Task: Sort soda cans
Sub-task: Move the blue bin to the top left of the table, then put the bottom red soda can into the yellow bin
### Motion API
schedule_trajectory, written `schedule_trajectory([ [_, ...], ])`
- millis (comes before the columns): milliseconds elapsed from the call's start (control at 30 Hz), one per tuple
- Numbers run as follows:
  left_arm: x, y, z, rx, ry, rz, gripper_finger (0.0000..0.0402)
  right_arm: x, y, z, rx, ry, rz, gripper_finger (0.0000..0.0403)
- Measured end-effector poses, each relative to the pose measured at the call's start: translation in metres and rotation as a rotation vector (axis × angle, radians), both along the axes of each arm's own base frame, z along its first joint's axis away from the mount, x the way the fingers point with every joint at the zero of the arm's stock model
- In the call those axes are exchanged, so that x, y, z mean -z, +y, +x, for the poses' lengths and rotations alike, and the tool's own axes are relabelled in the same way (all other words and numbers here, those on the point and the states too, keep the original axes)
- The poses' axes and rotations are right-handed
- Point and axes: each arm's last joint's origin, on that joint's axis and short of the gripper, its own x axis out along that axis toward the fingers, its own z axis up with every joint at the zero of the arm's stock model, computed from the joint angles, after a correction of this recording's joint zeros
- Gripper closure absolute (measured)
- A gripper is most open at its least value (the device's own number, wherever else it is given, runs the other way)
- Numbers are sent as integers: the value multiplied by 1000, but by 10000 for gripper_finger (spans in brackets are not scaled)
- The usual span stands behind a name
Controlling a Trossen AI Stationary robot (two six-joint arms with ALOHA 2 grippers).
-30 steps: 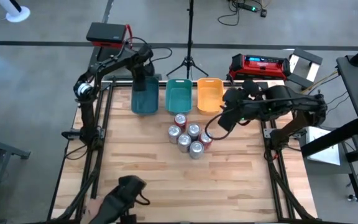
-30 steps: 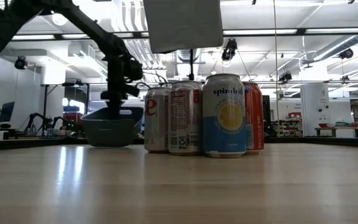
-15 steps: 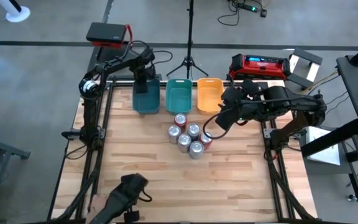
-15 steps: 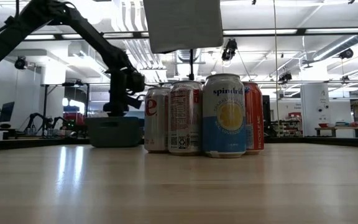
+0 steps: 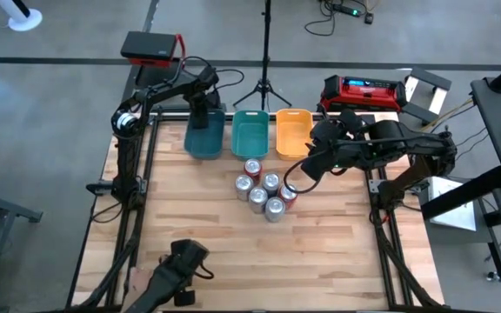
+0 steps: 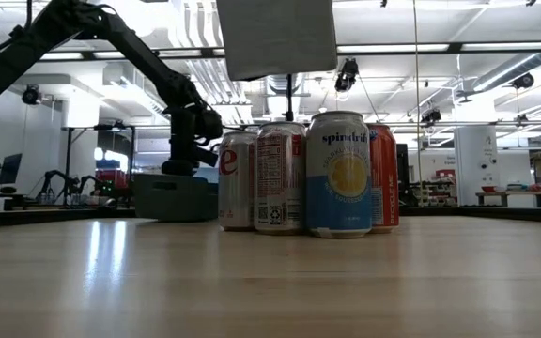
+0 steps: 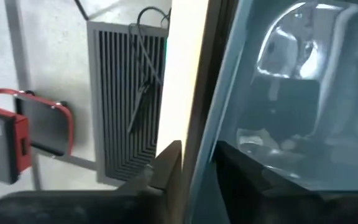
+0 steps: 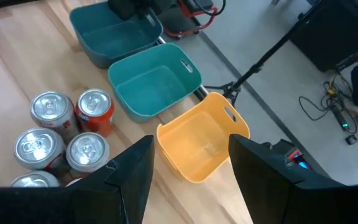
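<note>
Several soda cans (image 5: 263, 187) stand upright in a tight cluster at mid-table, some red-sided, one blue and white, the others silver-grey; they fill the low view's middle (image 6: 308, 174). My left gripper (image 5: 200, 109) points down at the far wall of the dark teal bin (image 5: 204, 137), which rests flat on the table. In the left wrist view its fingers (image 7: 197, 163) stand one outside and one inside that wall, with a gap showing. My right gripper (image 5: 296, 180) hovers open just right of the cans, its fingers (image 8: 191, 180) wide apart with nothing between them.
A teal bin (image 5: 250, 135) and an orange bin (image 5: 292, 133) stand side by side right of the dark teal one along the far edge. A black device (image 5: 179, 265) lies at the near edge. Bare wood lies on the near half of the table.
My left gripper has gone down with the dark teal bin. The bin hung tilted above the table a second ago and now sits flat on it at the far left. My right arm and the cans have kept still.
</note>
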Motion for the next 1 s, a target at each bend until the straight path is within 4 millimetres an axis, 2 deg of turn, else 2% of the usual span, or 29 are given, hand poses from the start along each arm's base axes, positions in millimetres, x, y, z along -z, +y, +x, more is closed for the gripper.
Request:
schedule_trajectory([
  [167, 0, 1, -1, 8, 16, 10, 280, 0, 0, 0, 0, 3, 0, 200],
  [367, -1, 1, -1, -16, 13, 17, 258, 0, 0, 0, -7, 10, -7, 200],
  [1000, -3, -4, -6, -106, 57, -2, 252, 0, -1, -1, 2, 9, -28, 200],
])
